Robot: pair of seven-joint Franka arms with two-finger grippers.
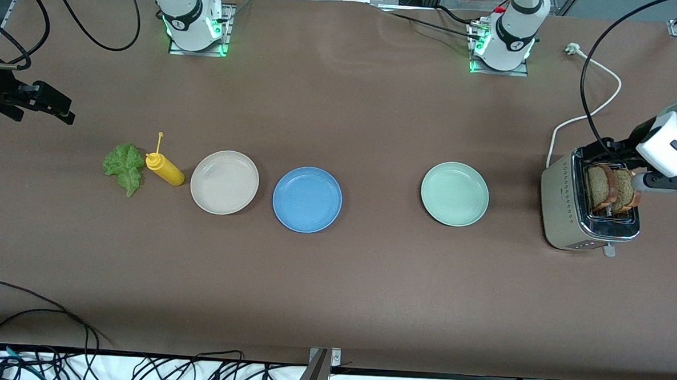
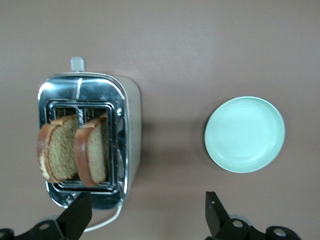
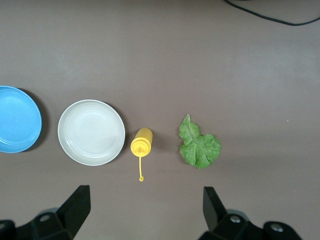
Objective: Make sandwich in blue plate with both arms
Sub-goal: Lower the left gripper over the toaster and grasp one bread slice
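Two brown bread slices (image 1: pixel 611 189) stand upright in the slots of a silver toaster (image 1: pixel 565 223) at the left arm's end of the table. My left gripper (image 1: pixel 650 179) hangs open and empty over the toaster's edge. In the left wrist view the slices (image 2: pixel 75 150) lie ahead of my open left gripper (image 2: pixel 147 217). The blue plate (image 1: pixel 307 199) sits empty mid-table. A green lettuce leaf (image 1: pixel 123 166) lies toward the right arm's end. My right gripper (image 1: pixel 56 106) is open and empty in the air there. The right wrist view shows my right gripper (image 3: pixel 145 207), the leaf (image 3: pixel 200 147) and the blue plate (image 3: pixel 15 120).
A yellow squeeze bottle (image 1: pixel 165 169) lies between the lettuce and a beige plate (image 1: pixel 224 182) beside the blue plate. A pale green plate (image 1: pixel 455 194) sits between the blue plate and the toaster. The toaster's white cord (image 1: pixel 590 109) runs toward the left arm's base. Cables hang along the table's front edge.
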